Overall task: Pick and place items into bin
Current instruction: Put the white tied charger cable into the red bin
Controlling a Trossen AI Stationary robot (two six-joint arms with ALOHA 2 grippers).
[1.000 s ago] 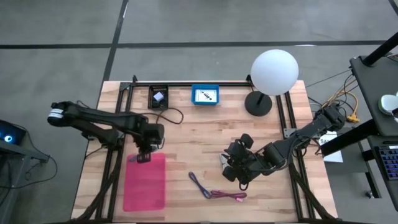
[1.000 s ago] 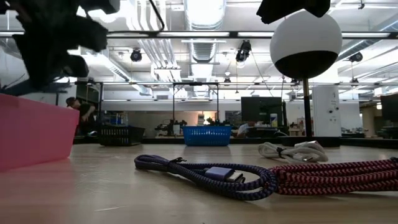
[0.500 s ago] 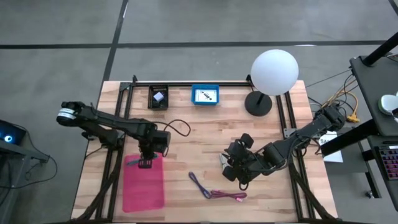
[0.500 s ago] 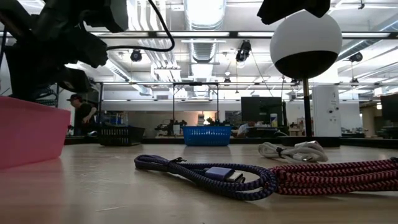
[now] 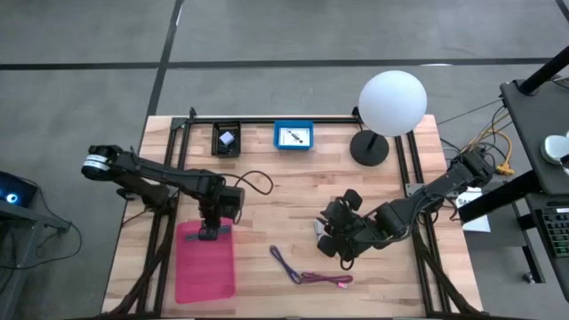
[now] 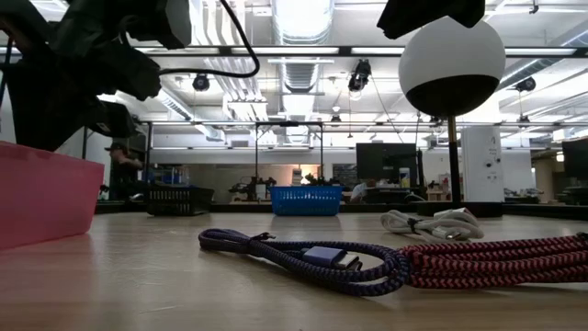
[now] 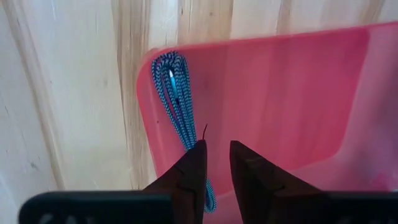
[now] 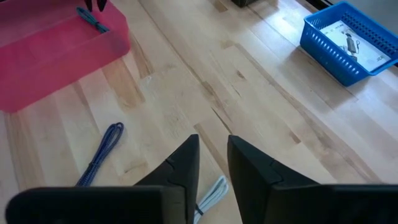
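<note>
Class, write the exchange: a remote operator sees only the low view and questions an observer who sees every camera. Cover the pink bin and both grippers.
Operator: I see only the outer wall of the pink bin. Is anything inside?
Observer: Yes, a blue braided cable lies along one inner corner.
Operator: Where is the left gripper?
Observer: It hangs over the bin's end nearest the blue basket.
Operator: And the right gripper?
Observer: It hangs over bare table right by the white cable, away from the bin.
</note>
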